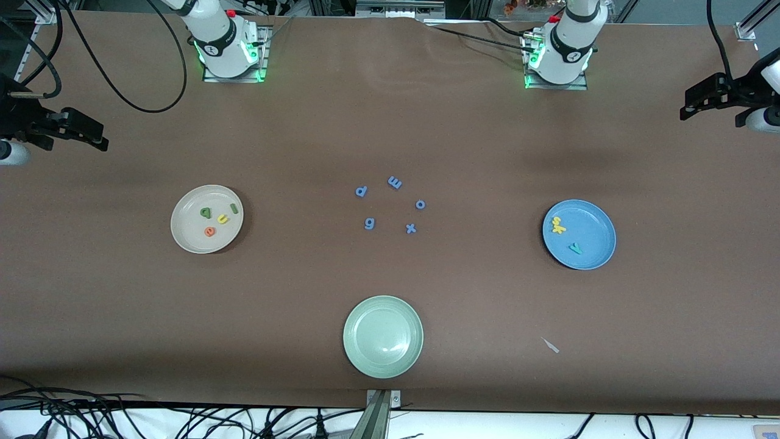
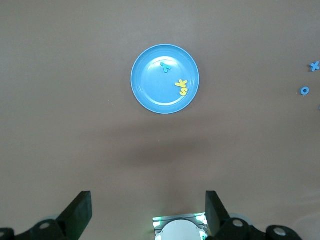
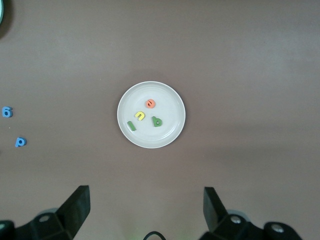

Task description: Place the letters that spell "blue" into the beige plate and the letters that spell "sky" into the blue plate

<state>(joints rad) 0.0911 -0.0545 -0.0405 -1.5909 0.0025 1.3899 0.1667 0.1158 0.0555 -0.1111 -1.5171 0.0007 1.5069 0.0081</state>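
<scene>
The beige plate (image 1: 189,236) (image 3: 169,132) lies toward the right arm's end and holds the green b (image 1: 205,212) (image 3: 157,121), green l (image 1: 234,208) (image 3: 132,126), yellow u (image 1: 223,219) (image 3: 140,116) and orange e (image 1: 209,231) (image 3: 150,103). Toward the left arm's end, the blue plate (image 1: 596,228) (image 2: 150,90) holds the yellow s (image 1: 556,221) (image 2: 183,91), yellow k (image 1: 559,229) (image 2: 181,83) and teal y (image 1: 575,247) (image 2: 165,66). My left gripper (image 2: 148,200) hangs open and empty, high up beside the blue plate. My right gripper (image 3: 146,195) is open and empty, high beside the beige plate.
Blue letters p (image 1: 361,191), m (image 1: 395,182), o (image 1: 420,204), g (image 1: 369,224) and x (image 1: 411,228) lie loose mid-table. A pale green plate (image 1: 382,360) sits nearer the front camera. A small pale scrap (image 1: 550,345) lies near the blue plate.
</scene>
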